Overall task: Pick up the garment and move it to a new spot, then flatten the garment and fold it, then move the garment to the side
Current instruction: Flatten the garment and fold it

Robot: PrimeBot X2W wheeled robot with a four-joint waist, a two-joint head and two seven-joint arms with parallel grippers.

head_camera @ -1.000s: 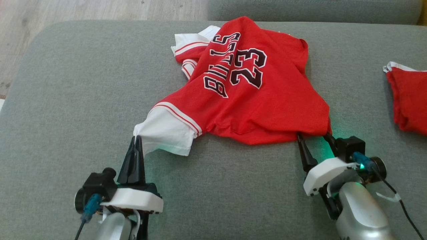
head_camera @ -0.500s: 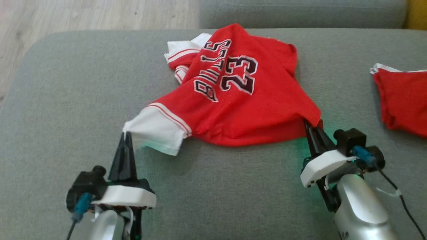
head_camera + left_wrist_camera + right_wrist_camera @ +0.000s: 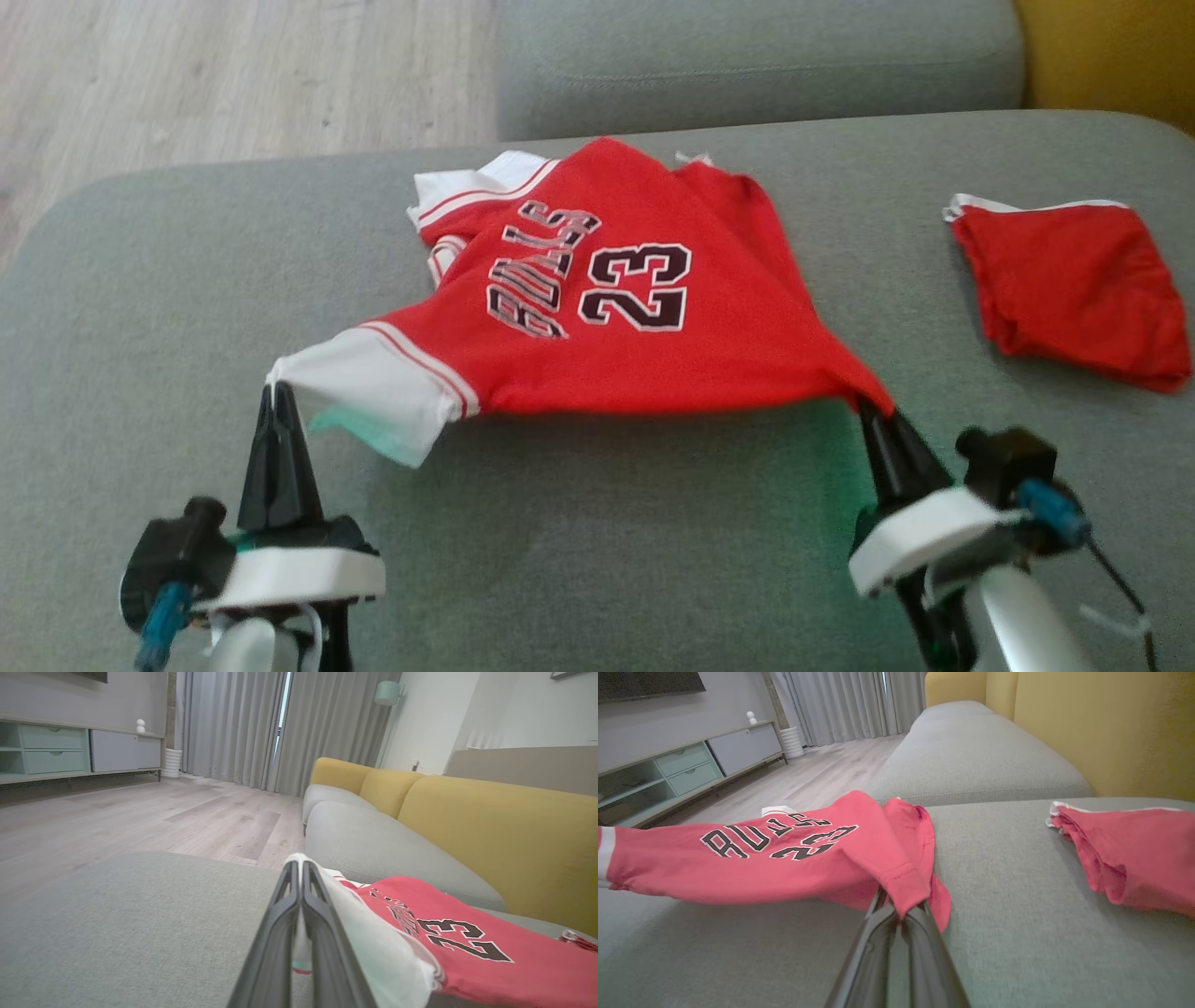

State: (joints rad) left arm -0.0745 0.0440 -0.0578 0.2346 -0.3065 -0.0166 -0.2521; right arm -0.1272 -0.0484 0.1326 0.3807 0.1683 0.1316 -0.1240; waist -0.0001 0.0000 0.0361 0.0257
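1. Since a second ago the near edge of the jersey (image 3: pixel 635 345) has come up off the grey sofa cushion (image 3: pixel 607 560) and pulled taut. The right fingers, then spread at the hem, have clamped onto it, and the head camera has shifted as well.
2. Near left, the left fingers (image 3: pixel 278 448) are pressed fully together on the tip of the white sleeve (image 3: pixel 373 383). The left wrist view shows cloth pinched between them.
3. In the middle, the jersey hangs as a stretched span between the two grips, print upward. Its far part is bunched and rests on the cushion.
4. Near right, the right fingers (image 3: pixel 892 448) are shut tight on a red hem corner (image 3: pixel 906 882), which wraps over their tips.
5. Far right, a second red garment (image 3: pixel 1074 280) lies well apart from the jersey.
6. This looks like the pick-up before the move to a new spot. To do it well, raise both arms evenly and keep the tension steady, since both holds are thin pinches at the cloth's edge. The bunched far part should clear the cushion before travelling, and the path should stay away from the second garment.
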